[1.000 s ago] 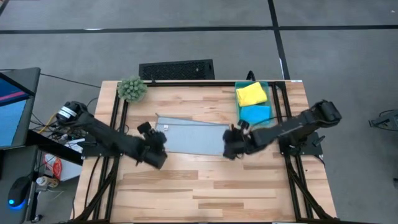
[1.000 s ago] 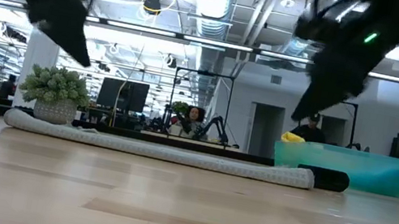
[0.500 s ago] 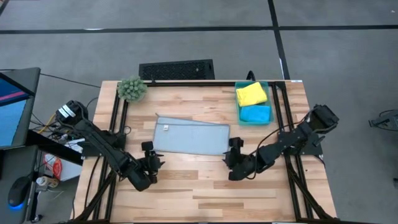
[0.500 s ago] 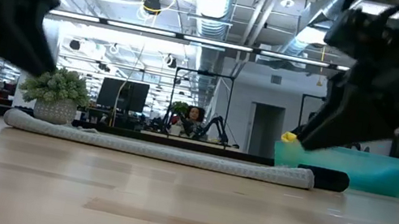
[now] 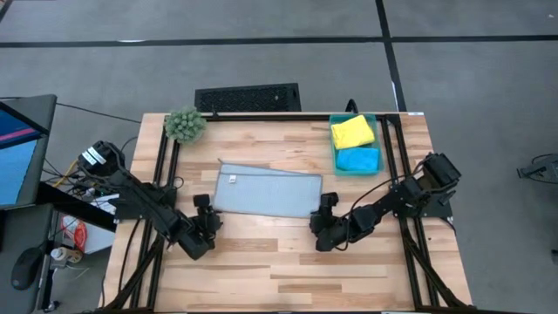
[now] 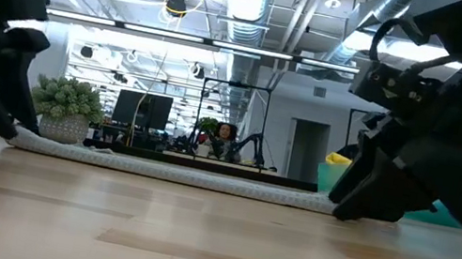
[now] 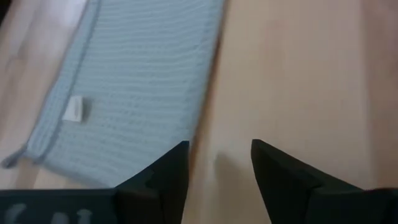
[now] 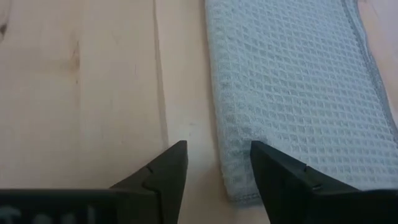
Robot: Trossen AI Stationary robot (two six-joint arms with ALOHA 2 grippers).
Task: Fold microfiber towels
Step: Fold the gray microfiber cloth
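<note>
A pale grey towel (image 5: 266, 190) lies folded into a long strip at the middle of the table, with a small white tag (image 7: 74, 109) near its left end. My left gripper (image 5: 204, 208) stands open, low over the table at the strip's near left corner (image 7: 186, 134), its fingers pointing toward the far edge. My right gripper (image 5: 326, 206) stands open at the near right corner (image 8: 239, 186), which lies between and under its fingers (image 8: 273, 168). A yellow towel (image 5: 352, 131) and a blue towel (image 5: 357, 160) lie in the teal bin.
The teal bin (image 5: 377, 139) stands at the far right corner and a fuzzy green plant (image 5: 185, 125) at the far left. A black slatted panel (image 5: 248, 97) lies just past the far edge. Bare wood (image 5: 261, 262) stretches between the towel and the near edge.
Both grippers have sunk from well above the table to just over it, first swinging toward the near edge, then drawing in to the grey towel's two near corners. The towel has lain still.
</note>
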